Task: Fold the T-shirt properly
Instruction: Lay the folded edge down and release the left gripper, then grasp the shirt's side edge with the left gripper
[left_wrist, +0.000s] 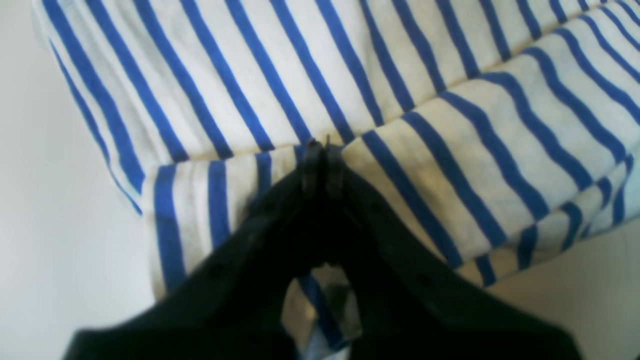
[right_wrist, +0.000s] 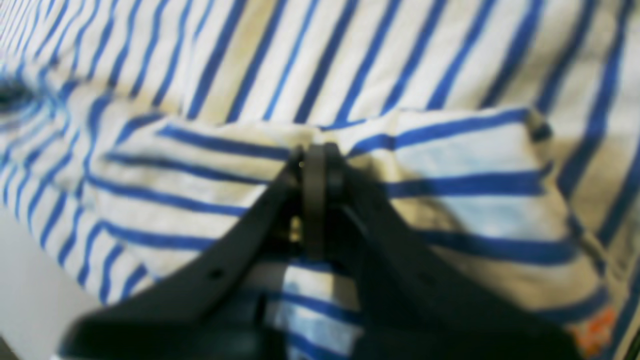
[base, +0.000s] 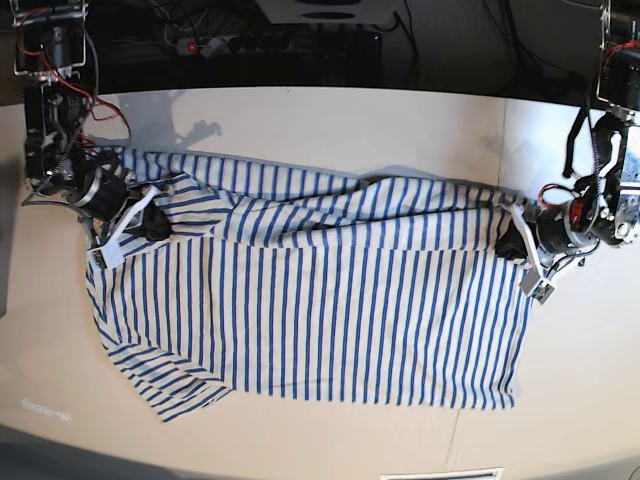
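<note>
The white T-shirt with thin blue stripes lies spread across the table, its far edge folded toward the middle. My left gripper is shut on a folded edge of the shirt; in the base view it sits at the shirt's right end. My right gripper is shut on a bunched fold of the shirt; in the base view it sits at the shirt's left end, near the sleeve. Both hold the cloth raised above the table.
The light table stretches beyond the shirt on all sides. Dark equipment and cables line the far edge. A sleeve lies at the near left. A small orange mark shows on the cloth.
</note>
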